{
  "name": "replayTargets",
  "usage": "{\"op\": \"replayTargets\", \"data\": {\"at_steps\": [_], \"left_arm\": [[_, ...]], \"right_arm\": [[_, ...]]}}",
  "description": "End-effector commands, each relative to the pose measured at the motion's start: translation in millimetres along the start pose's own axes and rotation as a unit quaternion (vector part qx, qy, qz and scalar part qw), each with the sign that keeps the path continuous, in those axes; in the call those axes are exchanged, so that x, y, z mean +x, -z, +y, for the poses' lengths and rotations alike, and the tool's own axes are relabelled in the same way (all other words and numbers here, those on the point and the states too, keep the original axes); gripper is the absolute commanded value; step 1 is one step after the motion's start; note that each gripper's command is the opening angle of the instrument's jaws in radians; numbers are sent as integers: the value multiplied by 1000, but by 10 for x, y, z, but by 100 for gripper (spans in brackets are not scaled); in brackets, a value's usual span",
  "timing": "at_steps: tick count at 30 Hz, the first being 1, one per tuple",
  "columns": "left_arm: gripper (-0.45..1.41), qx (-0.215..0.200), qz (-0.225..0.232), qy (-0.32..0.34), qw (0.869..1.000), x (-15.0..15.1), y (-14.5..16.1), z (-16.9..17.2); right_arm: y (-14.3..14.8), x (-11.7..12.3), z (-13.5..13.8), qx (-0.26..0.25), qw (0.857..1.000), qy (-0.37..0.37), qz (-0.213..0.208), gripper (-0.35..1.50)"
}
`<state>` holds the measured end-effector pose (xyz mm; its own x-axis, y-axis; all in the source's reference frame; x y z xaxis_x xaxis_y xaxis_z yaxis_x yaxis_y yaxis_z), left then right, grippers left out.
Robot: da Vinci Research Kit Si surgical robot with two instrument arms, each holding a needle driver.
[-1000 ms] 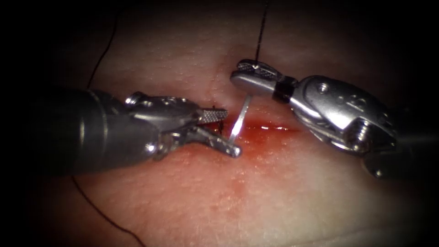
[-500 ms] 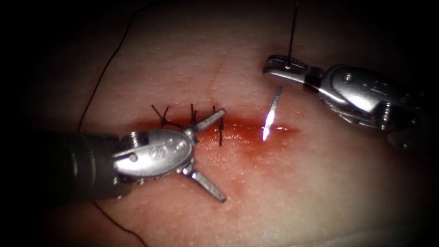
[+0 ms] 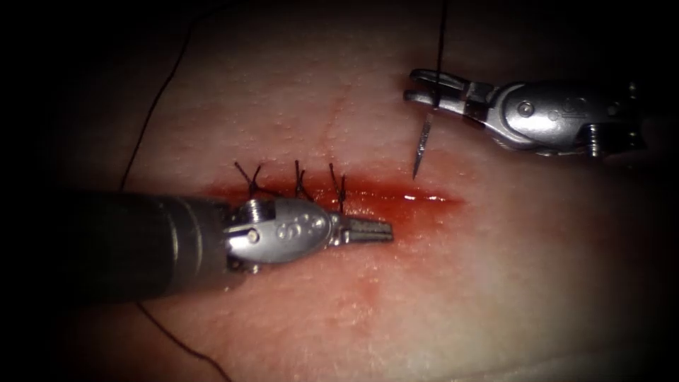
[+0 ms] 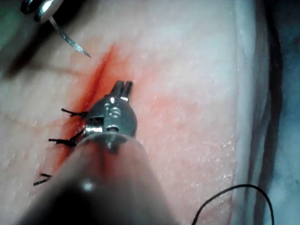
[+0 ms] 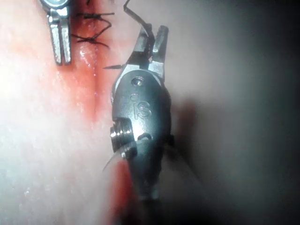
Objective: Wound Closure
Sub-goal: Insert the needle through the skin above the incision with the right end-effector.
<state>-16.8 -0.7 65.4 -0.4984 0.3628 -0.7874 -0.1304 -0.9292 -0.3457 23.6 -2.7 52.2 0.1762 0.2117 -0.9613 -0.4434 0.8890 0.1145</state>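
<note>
The right tool [image 3: 424,86] sits at the upper right with its jaws shut on the curved needle [image 3: 421,145], gripping it near the thread end. The needle hangs point down, free of the tissue, just beyond the unstitched right part of the cut [image 3: 417,197]. Black thread [image 3: 441,35] runs up from those jaws. The left tool [image 3: 368,229] lies low over the near edge of the cut, jaws together and holding nothing. In the left wrist view its jaws [image 4: 123,86] point at the red cut, and the needle [image 4: 70,42] is beyond them. The right wrist view has the right tool's jaws [image 5: 152,40] on the needle.
Three dark knotted stitches [image 3: 300,180] close the left part of the cut; they also appear as stitches [image 4: 70,112] and stitches [image 5: 93,28]. Red fluid [image 3: 368,192] wets the cut. A loose thread [image 3: 152,106] trails over the tissue's left side and a thread [image 4: 234,197] loops near its edge.
The right tool has carried the needle up and to the right, away from the cut. The left tool's wide-open jaws have closed, and it has moved a little to the right, below the stitches.
</note>
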Motion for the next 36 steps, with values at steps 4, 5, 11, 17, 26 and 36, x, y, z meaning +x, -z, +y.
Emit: {"op": "replayTargets", "data": {"at_steps": [4,5,11,17,26,36], "left_arm": [[-3,6,-22,-1,1000,-12,-13,-3],[0,8,-29,-1,1000,-14,-14,-4],[2,7,-52,-3,999,-21,-18,1],[10,5,-62,-4,998,-20,-14,9],[17,-1,-61,-1,998,-12,-9,19],[-1,-9,-57,-15,998,-11,-7,19]], "right_arm": [[-19,-8,-5,3,1000,17,9,-35],[-22,-10,-7,5,1000,27,7,-35],[-29,-18,-11,10,998,58,1,-35],[-29,-17,-15,13,998,66,6,-35],[-38,-25,-19,17,995,99,8,-35],[-39,-36,-21,23,993,117,6,-35]]}}
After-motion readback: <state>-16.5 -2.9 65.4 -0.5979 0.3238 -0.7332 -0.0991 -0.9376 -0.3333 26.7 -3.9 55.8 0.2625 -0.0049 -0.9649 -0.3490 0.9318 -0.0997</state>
